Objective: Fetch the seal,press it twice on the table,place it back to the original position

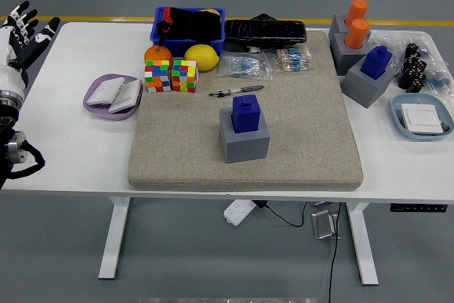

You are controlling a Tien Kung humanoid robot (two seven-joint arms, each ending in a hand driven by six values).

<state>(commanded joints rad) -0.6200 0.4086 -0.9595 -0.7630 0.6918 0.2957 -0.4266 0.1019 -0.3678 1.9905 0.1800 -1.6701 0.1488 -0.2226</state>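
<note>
left hand [20, 28], fingers spread

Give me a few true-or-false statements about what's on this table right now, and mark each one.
1. The blue seal sits in a grey holder on the mat. True.
2. The left hand is gripping the seal. False: it is at the table's left edge, fingers spread, holding nothing.
3. Two colourful cubes stand side by side near a lemon. True.
4. Two green seals stand at the far right. False: those seals are orange.
5. The purple dish lies left of the mat. True.
</note>
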